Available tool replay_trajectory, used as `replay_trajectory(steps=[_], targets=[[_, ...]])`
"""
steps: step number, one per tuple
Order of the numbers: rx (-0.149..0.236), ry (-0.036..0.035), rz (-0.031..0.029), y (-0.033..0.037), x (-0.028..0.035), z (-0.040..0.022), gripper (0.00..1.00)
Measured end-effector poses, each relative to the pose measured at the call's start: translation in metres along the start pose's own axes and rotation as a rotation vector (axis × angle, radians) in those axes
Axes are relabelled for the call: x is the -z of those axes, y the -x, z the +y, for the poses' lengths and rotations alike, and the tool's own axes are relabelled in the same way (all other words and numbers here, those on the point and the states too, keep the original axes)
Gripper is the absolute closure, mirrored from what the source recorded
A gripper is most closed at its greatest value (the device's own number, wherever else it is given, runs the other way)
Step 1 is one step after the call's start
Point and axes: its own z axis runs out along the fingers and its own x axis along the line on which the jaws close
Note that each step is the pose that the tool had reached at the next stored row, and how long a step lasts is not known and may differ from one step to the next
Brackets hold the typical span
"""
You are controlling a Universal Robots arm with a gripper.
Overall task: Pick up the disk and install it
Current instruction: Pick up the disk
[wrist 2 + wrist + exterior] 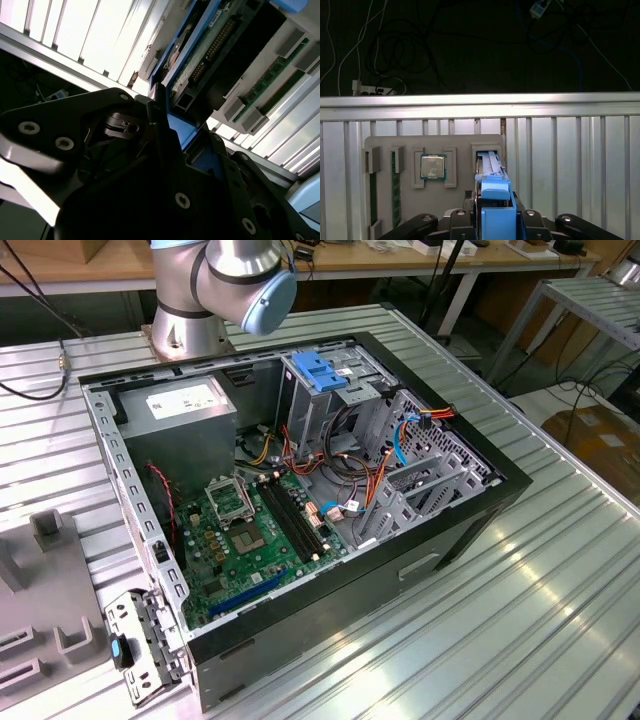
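The disk (494, 192) stands on edge between the black fingers of the pincer (495, 220), which is closed on it across its blue side rails. In the second wrist view the disk (210, 55) shows its circuit-board underside, with one blue rail (176, 127) clamped inside the pincer (182, 137). Its far end sits at a slot of a grey fixture tray (460, 142), and I cannot tell whether it rests in that slot or hangs just clear of it. Beside the slot a square processor chip (433, 166) lies in its own recess, and green memory sticks (396, 185) stand in narrow grooves of the same tray. The tray lies on a ribbed, silvery metal surface (570, 165) that catches bright light along its ridges. In the exterior view the tray (60, 570) sits at the exterior view's left of an open computer case (470, 510), which lies on its side on the same surface (540, 590). Inside the case are a green motherboard (240, 540), a grey power supply box (185, 410) and an upright metal cage topped by a blue handle (318, 370). The arm's base (220, 280) rises just behind the case. Beyond the edge of the surface the floor (470, 50) is dark and strewn with loose cables, with a power strip (370, 90) near the edge. Wooden benches (400, 260) line the back of the room, and a second metal table (600, 300) stands at the exterior view's right.
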Motion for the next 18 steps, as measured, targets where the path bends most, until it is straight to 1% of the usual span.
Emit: replay_trajectory(steps=[5,8,12,18], targets=[[0.000,0.0001,0.0000,0.0000,0.0003,0.0000,0.63],[0.000,0.0001,0.0000,0.0000,0.0028,0.0000,0.63],[0.000,0.0001,0.0000,0.0002,0.0109,0.0000,0.63],[0.000,0.0000,-0.0001,0.0005,0.0284,-0.0001,0.63]])
